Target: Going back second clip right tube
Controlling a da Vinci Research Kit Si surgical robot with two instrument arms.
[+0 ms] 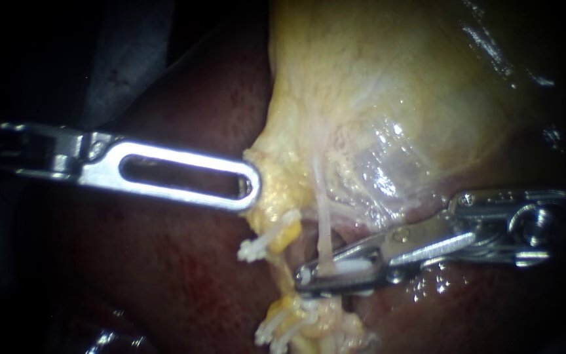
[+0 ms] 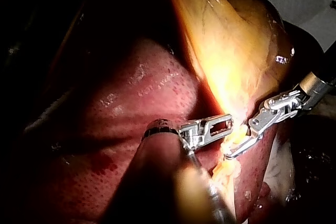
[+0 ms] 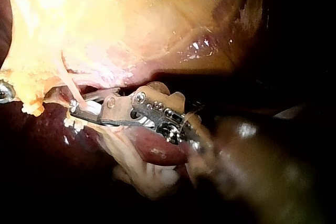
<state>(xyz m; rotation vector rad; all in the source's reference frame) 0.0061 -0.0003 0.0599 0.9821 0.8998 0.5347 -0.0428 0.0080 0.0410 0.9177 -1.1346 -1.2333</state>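
Missing from left wrist view, a clip (image 1: 345,265) sits clamped in right instrument (image 1: 301,276).

Bright centre; glare on gallbladder (image 1: 388,137), left instrument (image 1: 253,187); edges black.

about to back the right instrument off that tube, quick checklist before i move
1. Clip sits across the tube: ok, the tube runs down into it.
2. Right instrument has let go of the clip: not ok, its jaws close on it from both sides.
3. Clip fully closed: cannot tell, the jaws hide it.
4. Left instrument holds the gallbladder: ok, jaws shut on its edge.
5. Other clips clear of the right jaws: ok, apart.
6. Way back over the liver: cannot tell, too dark.
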